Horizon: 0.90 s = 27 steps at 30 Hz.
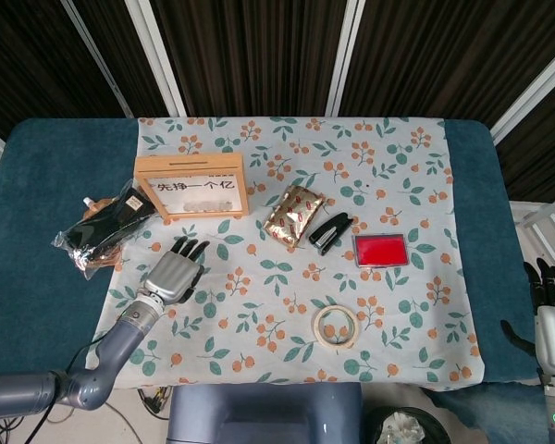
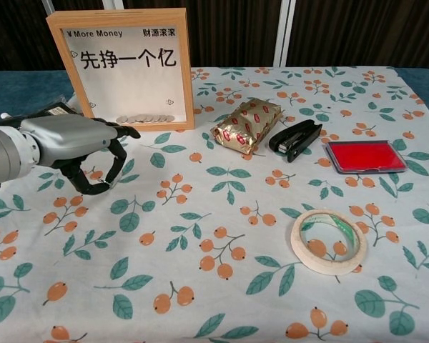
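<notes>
Bright, even overhead light, soft shadows, both views sharp.

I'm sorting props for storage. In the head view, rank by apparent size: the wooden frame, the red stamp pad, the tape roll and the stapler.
Largest to smallest:
1. wooden frame
2. red stamp pad
3. tape roll, close to the pad, so that order is unsure
4. stapler
</notes>
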Each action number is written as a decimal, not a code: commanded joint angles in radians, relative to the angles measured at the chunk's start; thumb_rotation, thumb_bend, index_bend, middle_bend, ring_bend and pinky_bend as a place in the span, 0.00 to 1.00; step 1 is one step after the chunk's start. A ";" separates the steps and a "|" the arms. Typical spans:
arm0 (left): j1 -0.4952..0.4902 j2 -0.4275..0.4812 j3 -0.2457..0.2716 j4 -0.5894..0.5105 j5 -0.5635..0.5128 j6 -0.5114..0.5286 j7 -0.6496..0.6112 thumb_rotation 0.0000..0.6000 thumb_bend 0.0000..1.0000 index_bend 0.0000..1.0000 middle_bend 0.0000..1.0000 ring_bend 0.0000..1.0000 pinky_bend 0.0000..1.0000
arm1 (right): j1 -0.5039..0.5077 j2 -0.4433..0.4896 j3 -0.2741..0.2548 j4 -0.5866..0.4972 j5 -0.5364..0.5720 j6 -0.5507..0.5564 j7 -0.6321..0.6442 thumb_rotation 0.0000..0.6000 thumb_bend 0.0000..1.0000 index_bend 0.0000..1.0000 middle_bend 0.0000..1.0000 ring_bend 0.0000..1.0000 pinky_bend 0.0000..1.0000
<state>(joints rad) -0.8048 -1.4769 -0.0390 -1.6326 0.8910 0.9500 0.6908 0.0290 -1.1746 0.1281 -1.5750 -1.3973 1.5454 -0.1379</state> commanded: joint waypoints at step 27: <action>-0.228 0.708 -0.308 -0.469 -0.480 -0.219 -0.224 1.00 0.61 0.65 0.01 0.00 0.00 | -0.001 -0.014 -0.003 0.009 0.000 0.003 -0.031 1.00 0.30 0.00 0.00 0.00 0.00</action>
<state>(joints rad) -0.9842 -0.8120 -0.3152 -2.1323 0.4855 0.7962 0.5080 0.0286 -1.1886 0.1248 -1.5666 -1.3979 1.5477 -0.1686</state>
